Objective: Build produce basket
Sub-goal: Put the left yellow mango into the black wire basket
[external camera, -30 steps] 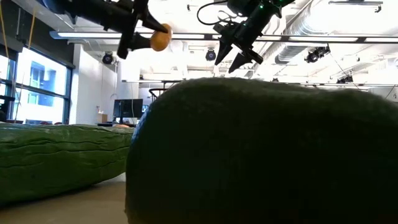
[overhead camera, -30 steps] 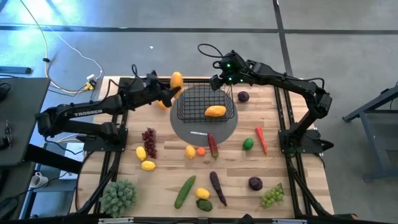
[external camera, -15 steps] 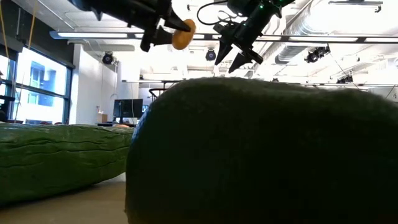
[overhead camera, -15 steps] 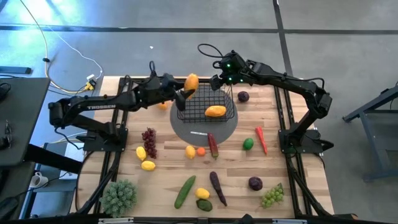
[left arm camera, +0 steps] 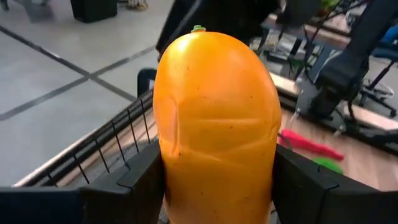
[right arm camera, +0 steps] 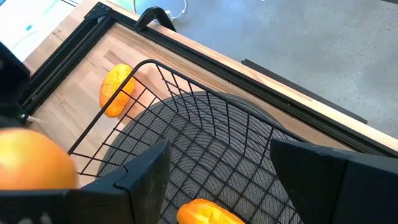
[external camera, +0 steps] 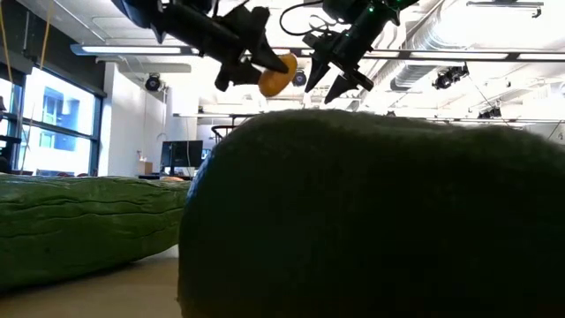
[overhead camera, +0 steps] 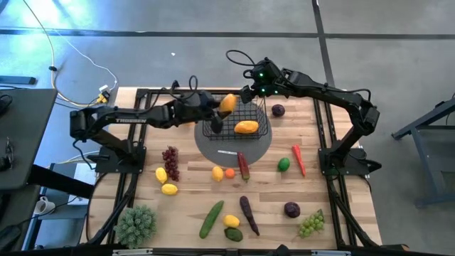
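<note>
The basket (overhead camera: 237, 119), black wire mesh, is sitting on a flat grey round disc (overhead camera: 233, 148) toward the far side of the table (overhead camera: 341, 213). One orange-yellow fruit (overhead camera: 246, 127) is already lying inside it, on the mesh floor.

A second orange fruit (overhead camera: 227, 103) is being carried by the left gripper (overhead camera: 217, 114), whose fingers (left arm camera: 140, 174) are clamped against both flanks of it. That gripper is hanging over the basket's far-left rim, with the fruit raised above the wire edge and the lying fruit to its right and nearer the table's near edge. In the left wrist view the held fruit (left arm camera: 214, 124) is filling the space between the two dark pads, stem end away from the camera, with the wire rim directly under it.

The right gripper (overhead camera: 250, 92) is hovering at the basket's far rim, fingers standing apart and gripping nothing; the basket floor is showing between them in the right wrist view. A third orange fruit (right arm camera: 115, 90) is lying on the wood just outside the basket's left wall.

Outward from the left gripper, toward the table's near edge, the remaining produce is lying loose: purple grapes (overhead camera: 170, 162), four lemons (overhead camera: 165, 181), a red chili (overhead camera: 298, 159), a lime (overhead camera: 284, 164), a cucumber (overhead camera: 211, 219), an eggplant (overhead camera: 249, 214), a plum (overhead camera: 292, 209) and green grapes (overhead camera: 311, 223). Another plum (overhead camera: 278, 110) is resting just beside the right gripper.
</note>
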Action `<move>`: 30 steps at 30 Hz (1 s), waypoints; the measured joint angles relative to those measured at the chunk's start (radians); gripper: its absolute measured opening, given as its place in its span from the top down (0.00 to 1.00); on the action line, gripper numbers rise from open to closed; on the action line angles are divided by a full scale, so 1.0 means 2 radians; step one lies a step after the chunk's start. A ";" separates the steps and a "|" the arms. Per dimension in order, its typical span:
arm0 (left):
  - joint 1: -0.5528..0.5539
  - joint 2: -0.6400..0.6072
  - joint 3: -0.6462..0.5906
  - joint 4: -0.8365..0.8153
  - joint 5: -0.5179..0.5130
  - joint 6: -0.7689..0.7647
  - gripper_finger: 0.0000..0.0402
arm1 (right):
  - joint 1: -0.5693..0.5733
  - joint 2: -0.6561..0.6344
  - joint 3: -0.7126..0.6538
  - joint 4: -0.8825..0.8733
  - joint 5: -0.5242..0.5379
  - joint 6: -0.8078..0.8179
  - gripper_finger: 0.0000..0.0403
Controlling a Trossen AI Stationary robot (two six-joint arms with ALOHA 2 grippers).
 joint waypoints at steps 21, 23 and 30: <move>-0.006 0.107 0.000 0.021 0.014 -0.036 0.43 | 0.000 0.000 0.000 0.003 0.002 -0.004 0.36; -0.006 0.110 0.000 0.025 0.014 -0.036 0.41 | -0.001 0.000 0.000 0.003 0.002 -0.004 0.36; -0.006 0.111 0.000 0.026 0.002 -0.036 0.30 | 0.000 0.000 0.000 0.003 -0.010 0.037 0.36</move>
